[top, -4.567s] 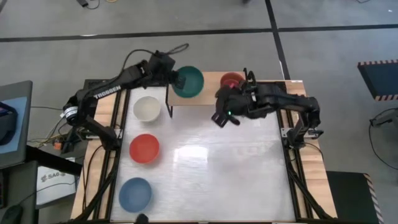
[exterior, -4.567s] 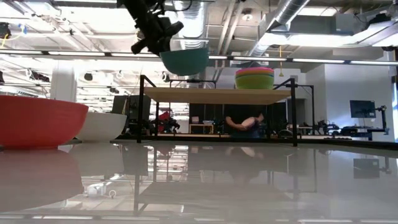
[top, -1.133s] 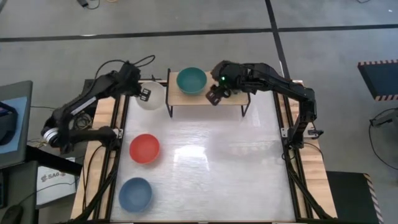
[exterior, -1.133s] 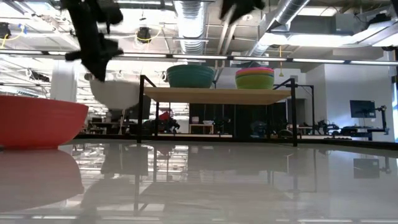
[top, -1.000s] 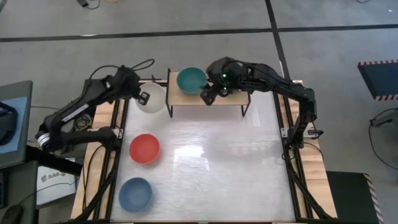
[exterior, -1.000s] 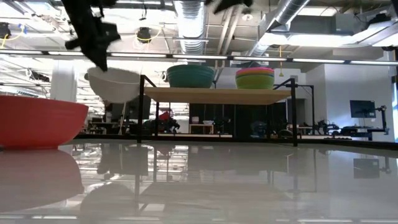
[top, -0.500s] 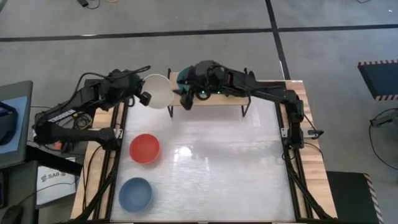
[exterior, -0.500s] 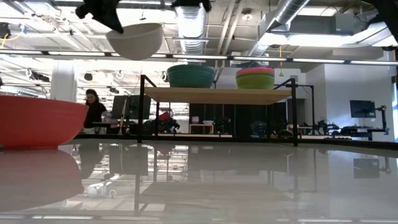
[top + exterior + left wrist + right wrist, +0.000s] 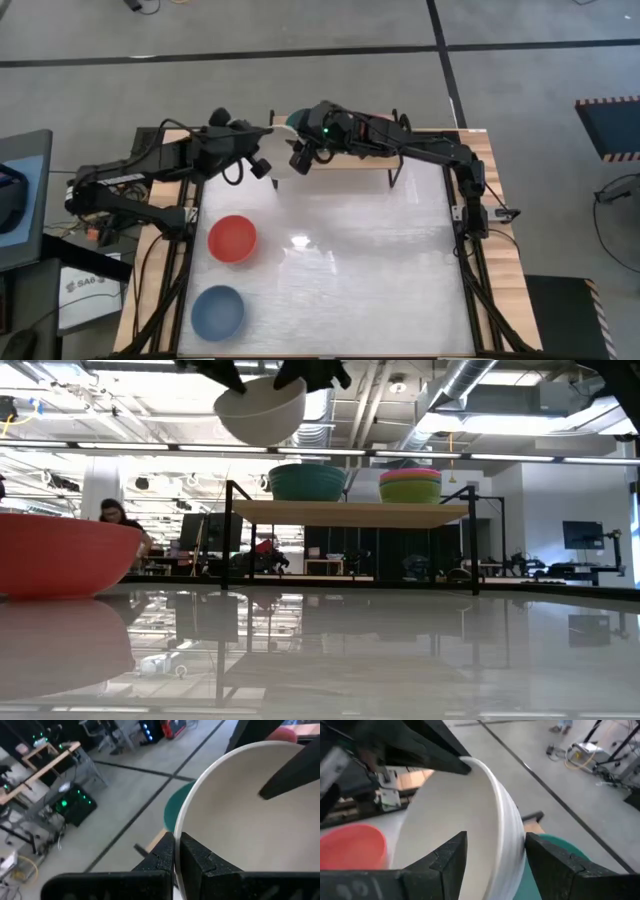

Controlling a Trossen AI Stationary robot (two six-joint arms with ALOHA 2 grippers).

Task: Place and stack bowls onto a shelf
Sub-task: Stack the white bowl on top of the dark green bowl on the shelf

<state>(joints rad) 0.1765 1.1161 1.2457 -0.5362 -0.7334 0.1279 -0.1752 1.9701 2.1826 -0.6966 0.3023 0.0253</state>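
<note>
The white bowl (image 9: pixel 262 405) hangs high in the air, level with the shelf's left end, between my two grippers. My left gripper (image 9: pixel 176 847) is shut on its rim. My right gripper (image 9: pixel 495 865) is open, with one finger on each side of the opposite wall. The light-wood shelf (image 9: pixel 350 512) carries the dark green bowl (image 9: pixel 307 482) and a stack of smaller bowls (image 9: pixel 409 485). The red bowl (image 9: pixel 232 238) and the light blue bowl (image 9: pixel 218 312) rest on their bases on the table. My left gripper pinches the white bowl's rim (image 9: pixel 181 827), one finger inside and one outside, coming roughly level from the table's left. The bowl is lifted clear and is clearly tilted. My right gripper has a finger (image 9: pixel 445 857) inside and a finger (image 9: pixel 555 862) outside the wall (image 9: pixel 507 845); whether either touches, I cannot tell.
The shelf's black legs (image 9: pixel 226 535) stand just below and to the right of the lifted bowl. The red bowl (image 9: pixel 60 555) is large at the low view's left. White tabletop (image 9: pixel 350 260) lies bare in front of the shelf. A person (image 9: pixel 110 515) shows in the room beyond.
My left gripper has carried the white bowl up off the table and toward the table's right, to the shelf's left end. My right gripper has swept along the shelf toward the table's left, and its fingers now stand astride the bowl's wall.
</note>
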